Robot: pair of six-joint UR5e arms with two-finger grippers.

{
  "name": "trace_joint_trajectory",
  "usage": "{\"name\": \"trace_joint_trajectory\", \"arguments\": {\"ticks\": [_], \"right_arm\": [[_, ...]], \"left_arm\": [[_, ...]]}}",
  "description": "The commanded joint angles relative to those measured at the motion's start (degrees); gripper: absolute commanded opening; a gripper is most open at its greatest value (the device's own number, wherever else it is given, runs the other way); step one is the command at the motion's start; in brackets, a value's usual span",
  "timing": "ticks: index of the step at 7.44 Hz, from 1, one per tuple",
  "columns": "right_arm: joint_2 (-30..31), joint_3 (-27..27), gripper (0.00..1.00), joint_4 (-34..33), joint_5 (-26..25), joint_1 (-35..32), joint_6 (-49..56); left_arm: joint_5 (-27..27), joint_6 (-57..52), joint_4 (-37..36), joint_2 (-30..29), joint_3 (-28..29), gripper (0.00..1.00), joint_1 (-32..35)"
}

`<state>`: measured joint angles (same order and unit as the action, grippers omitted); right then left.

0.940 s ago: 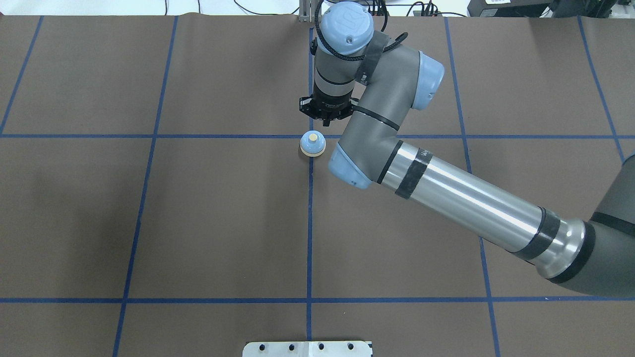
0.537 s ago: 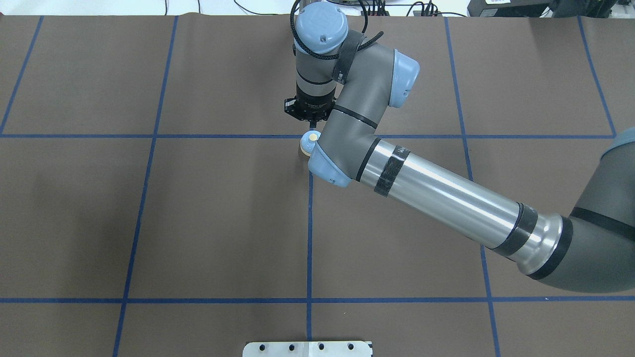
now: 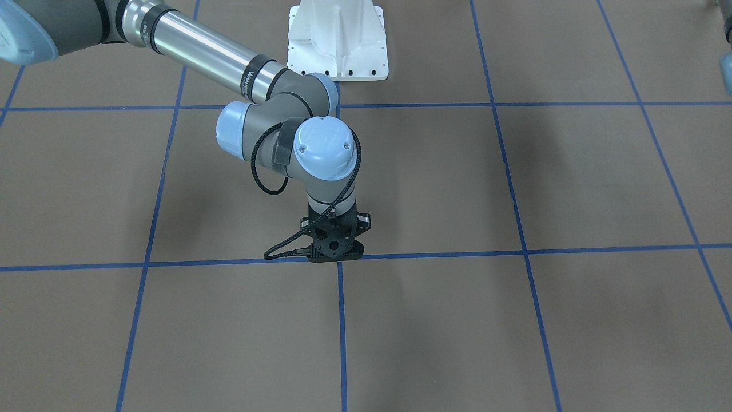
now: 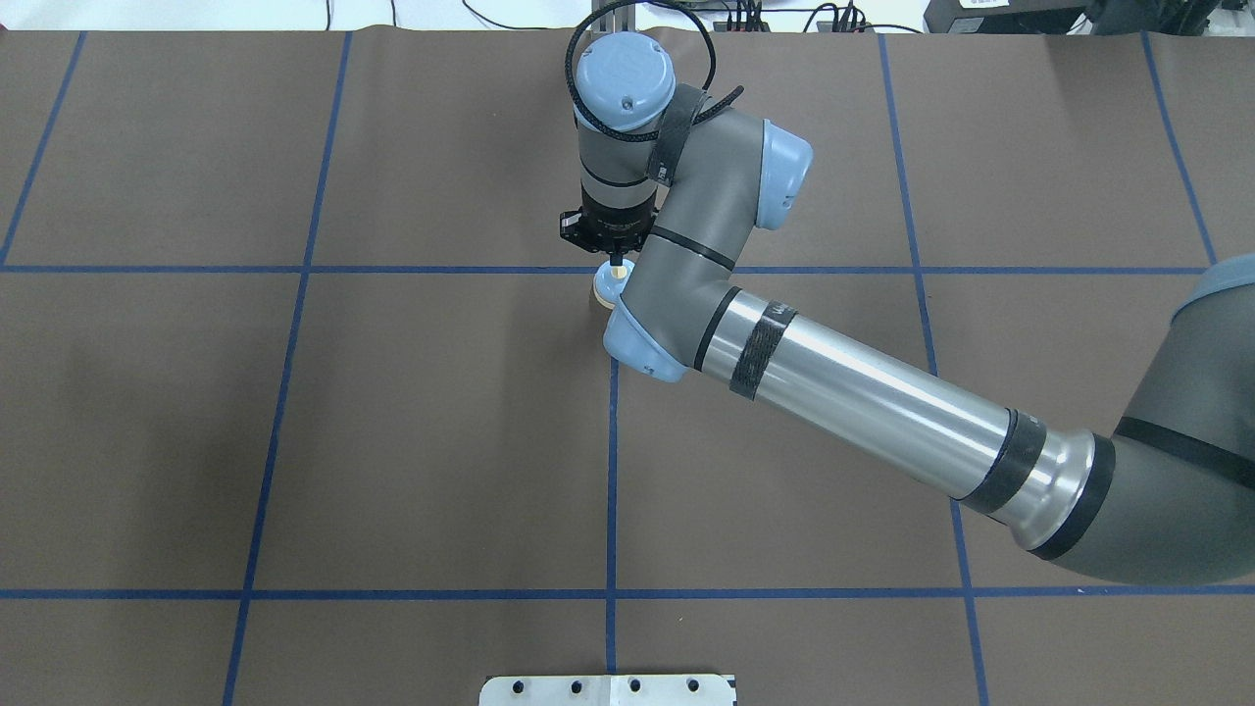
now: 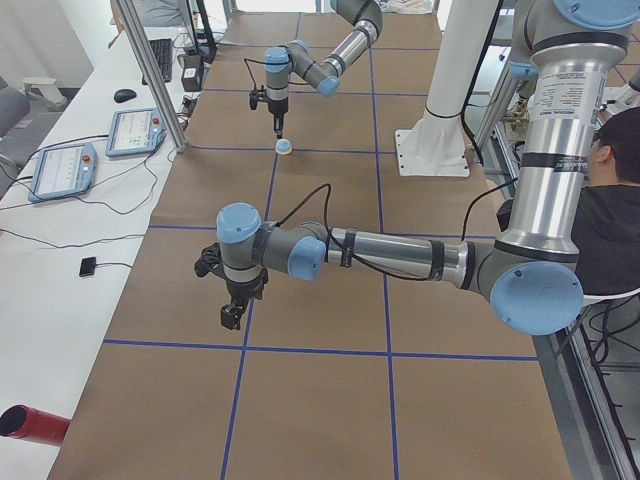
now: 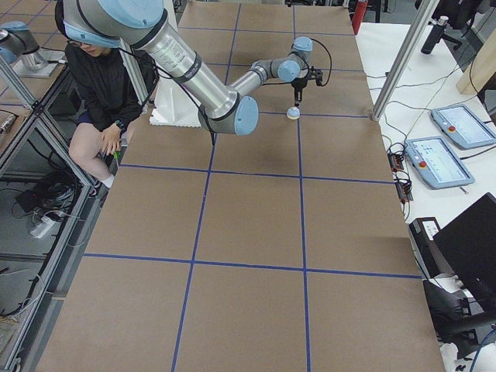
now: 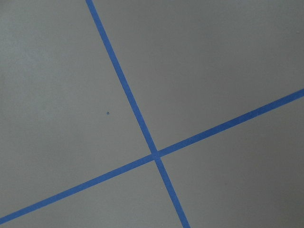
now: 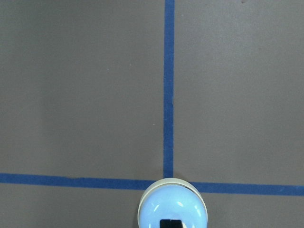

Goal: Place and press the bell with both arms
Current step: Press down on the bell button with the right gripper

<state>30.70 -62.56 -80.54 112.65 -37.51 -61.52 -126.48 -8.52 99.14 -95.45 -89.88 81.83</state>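
On the surface [image 4: 392,441] at a tape crossing [image 8: 168,183], the right claw [image 4: 617,263], clenched empty, meets the bell [image 8: 172,206]. The bell is likely light, rigid and slippery-domed, best gripped around its base. The left claw [image 5: 231,317] is open and empty, above the table.

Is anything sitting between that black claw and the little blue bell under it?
Nothing visible does. The right gripper hangs straight above the bell, its shut jaws pointing down at the bell's top. Whether they touch it yet cannot be told.
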Motion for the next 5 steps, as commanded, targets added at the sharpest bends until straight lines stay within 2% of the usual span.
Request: {"name": "trace_joint_trajectory", "arguments": {"ticks": [1, 5], "right_arm": [[0.06, 0.85, 0.00, 0.12, -0.06, 0.07, 0.09], [0.06, 1.21, 0.00, 0.12, -0.06, 0.51, 0.00]], "left_arm": [[0.00, 0.00, 0.00, 0.09, 0.05, 1.00, 0.00], [0.09, 0.00, 0.00, 0.09, 0.05, 1.00, 0.00]]}}
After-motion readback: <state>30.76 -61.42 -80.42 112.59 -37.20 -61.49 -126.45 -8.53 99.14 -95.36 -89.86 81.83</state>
